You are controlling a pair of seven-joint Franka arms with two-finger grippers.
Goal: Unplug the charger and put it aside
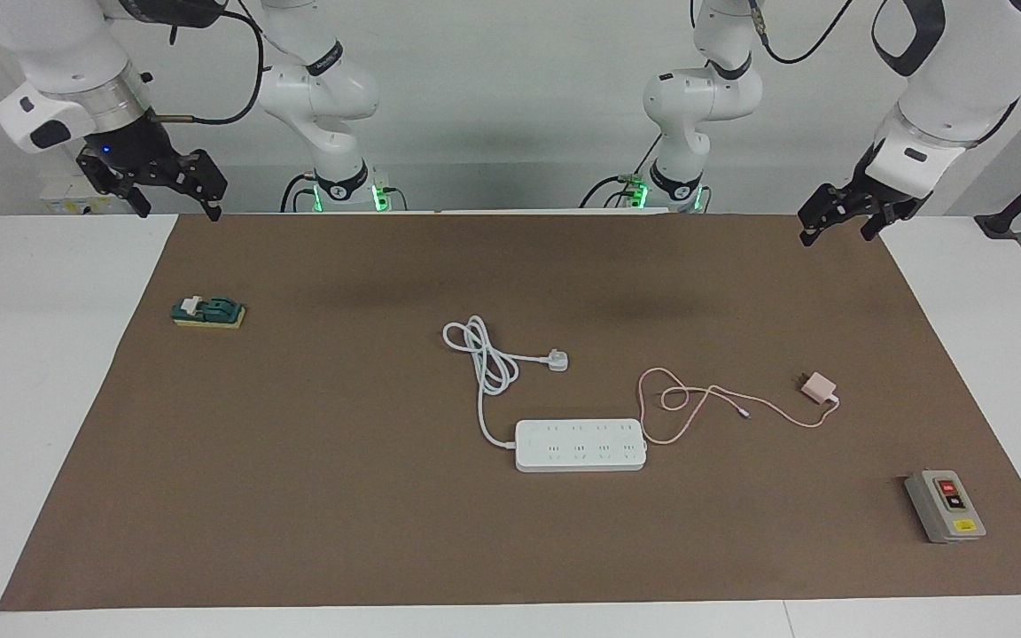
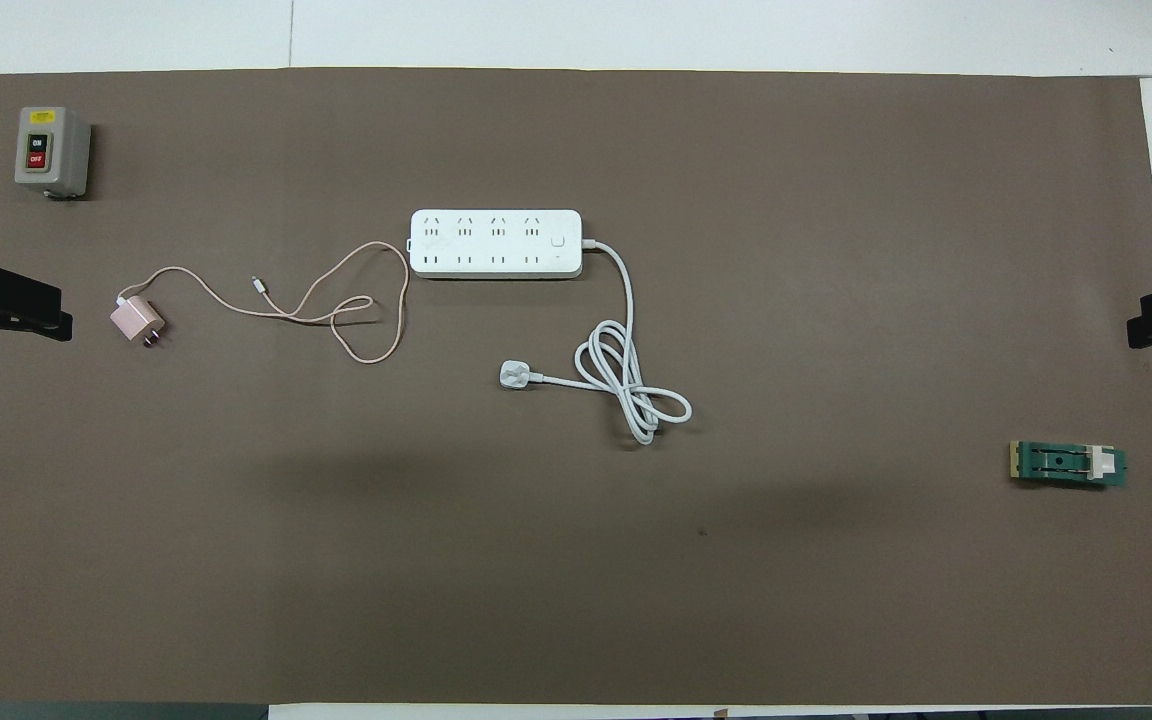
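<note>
You have the charger lying unplugged on the brown mat, right of centre in the facing view and at middle left in the overhead view. Its prongs point more toward the robots than toward the white power strip, and it sits well apart from that strip, toward the left arm's end of the table. Its thin pink cable loops across the mat toward the strip; one curve of it lies just beside the strip's end, and the loose connector tip rests on the mat between the charger and the strip.

The strip's own thick white cord coils nearer to the robots than the strip, ending in a white three-pin plug that lies flat on the mat.

Your left hand hangs at the upper right of the facing view, over the mat's corner, released with its fingers spread and holding nothing. Your right hand hangs at the upper left, over the opposite corner, also spread and empty. Both arms wait.

A grey on/off switch box sits at the lower right of the facing view. A green knife switch sits at middle left.
</note>
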